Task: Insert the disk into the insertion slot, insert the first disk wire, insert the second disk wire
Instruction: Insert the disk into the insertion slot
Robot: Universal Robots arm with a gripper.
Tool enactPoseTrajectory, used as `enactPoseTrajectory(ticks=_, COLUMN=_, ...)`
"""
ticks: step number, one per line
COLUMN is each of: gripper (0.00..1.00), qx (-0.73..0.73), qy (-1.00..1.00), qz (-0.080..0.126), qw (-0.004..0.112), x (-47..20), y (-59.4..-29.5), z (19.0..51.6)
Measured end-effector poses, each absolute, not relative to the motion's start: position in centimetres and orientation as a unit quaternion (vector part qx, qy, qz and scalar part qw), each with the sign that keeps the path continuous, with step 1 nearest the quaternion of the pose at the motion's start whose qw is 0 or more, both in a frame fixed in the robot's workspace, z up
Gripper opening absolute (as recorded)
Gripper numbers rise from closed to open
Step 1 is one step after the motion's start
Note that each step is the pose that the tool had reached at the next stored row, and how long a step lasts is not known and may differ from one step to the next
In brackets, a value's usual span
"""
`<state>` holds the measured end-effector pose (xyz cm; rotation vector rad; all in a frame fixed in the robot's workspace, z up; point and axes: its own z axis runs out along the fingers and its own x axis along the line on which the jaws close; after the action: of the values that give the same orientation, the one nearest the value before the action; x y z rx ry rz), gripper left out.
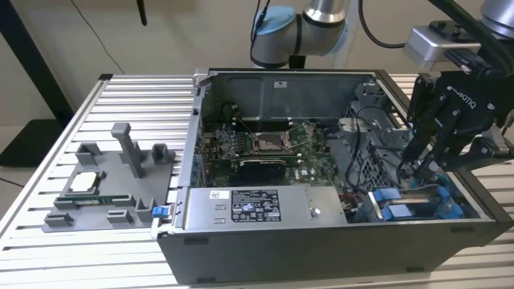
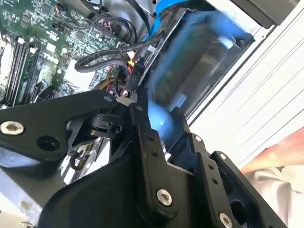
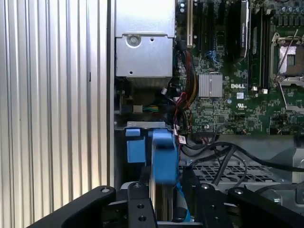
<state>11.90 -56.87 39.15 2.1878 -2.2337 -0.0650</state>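
Observation:
The disk (image 1: 418,194) stands on its narrow edge in the insertion slot (image 1: 398,212), the blue-tabbed drive cage at the case's front corner on the exterior view's right. Its silver body runs between blue carrier ends. My gripper (image 1: 425,165) hangs straight above it, open, with a finger on either side of the disk. In the first wrist view the disk's blue end (image 3: 164,156) looks smeared just past my gripper (image 3: 166,209). In the second wrist view the disk (image 2: 199,61) is a blue blur beyond my gripper (image 2: 159,111).
Black cables (image 3: 213,152) loop beside the cage over the motherboard (image 1: 265,144). The silver power supply box (image 1: 257,205) sits along the case's front wall. A grey fixture with parts (image 1: 112,180) stands on the slatted table (image 1: 48,241). A person's hand (image 2: 278,156) is beside the case.

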Motion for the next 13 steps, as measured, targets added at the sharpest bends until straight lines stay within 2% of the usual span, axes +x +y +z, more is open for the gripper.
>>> enactPoseTrajectory(ticks=10, gripper=1.0, qx=0.7, qy=-0.714, qz=-0.021, qw=0.006, x=11.86, y=-56.82, z=39.33)
enactPoseTrajectory(ticks=13, gripper=1.0, qx=0.7, qy=-0.714, qz=-0.024, qw=0.0, x=11.76, y=-56.73, z=39.32)
